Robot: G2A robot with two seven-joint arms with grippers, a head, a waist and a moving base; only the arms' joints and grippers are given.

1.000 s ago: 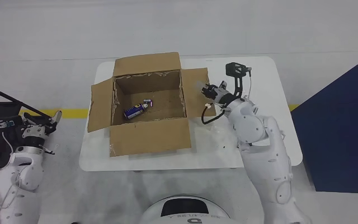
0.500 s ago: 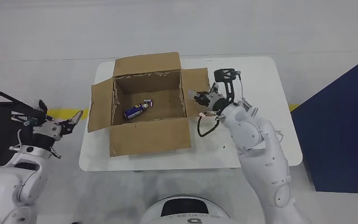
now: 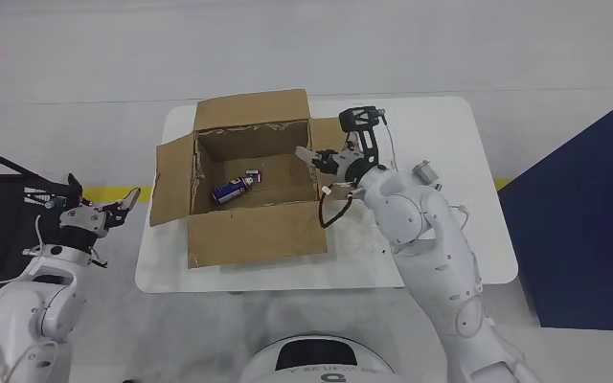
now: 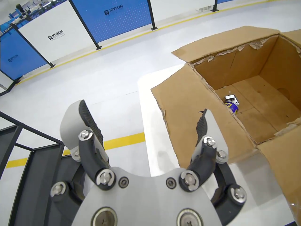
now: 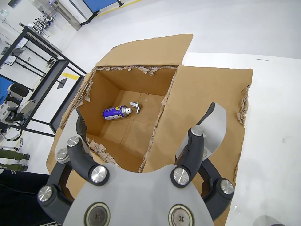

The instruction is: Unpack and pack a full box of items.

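An open cardboard box [image 3: 254, 235] stands on the white table [image 3: 450, 144] with its flaps folded out. On its floor lies a blue spray can [image 3: 230, 191] on its side, with a small metal piece [image 3: 253, 175] just beside its nozzle. My right gripper [image 3: 316, 158] hangs open and empty above the box's right rim; in the right wrist view the gripper [image 5: 145, 112] looks down at the can [image 5: 115, 112] and the metal piece [image 5: 136, 106]. My left gripper [image 3: 103, 190] is off the table's left side, open and empty [image 4: 144, 109], facing the box's left flap [image 4: 178, 109].
A black metal rack [image 4: 35, 165] stands on the floor beside my left arm. A dark blue barrier [image 3: 565, 230] is to the right of the table. The table right of the box [image 5: 270, 118] is bare but for a small metal object beside my right arm.
My right gripper has moved left, from over the right flap to above the box's right rim. My left gripper swung out toward the table, then stayed about still.
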